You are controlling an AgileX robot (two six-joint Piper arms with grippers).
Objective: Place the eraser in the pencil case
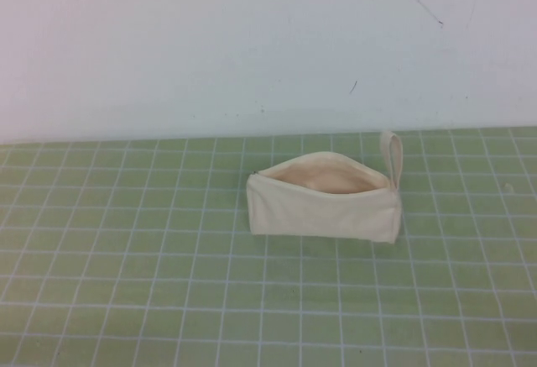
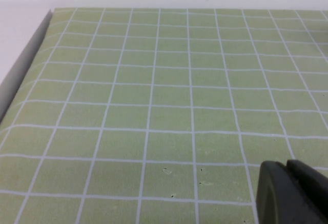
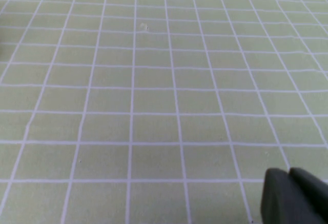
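The cream pencil case [image 1: 323, 207] lies on the green grid mat in the high view, right of centre, its zip open and the peach lining [image 1: 331, 180] showing. Its loop strap [image 1: 393, 155] stands up at its right end. The eraser is not in view in any frame. Neither arm shows in the high view. My left gripper [image 2: 287, 170] is shut with nothing in it, above bare mat in the left wrist view. My right gripper [image 3: 288, 175] is shut with nothing in it, above bare mat in the right wrist view.
The green grid mat [image 1: 126, 283] covers the table up to a white back wall [image 1: 252, 48]. The mat's left edge [image 2: 31, 55] shows in the left wrist view.
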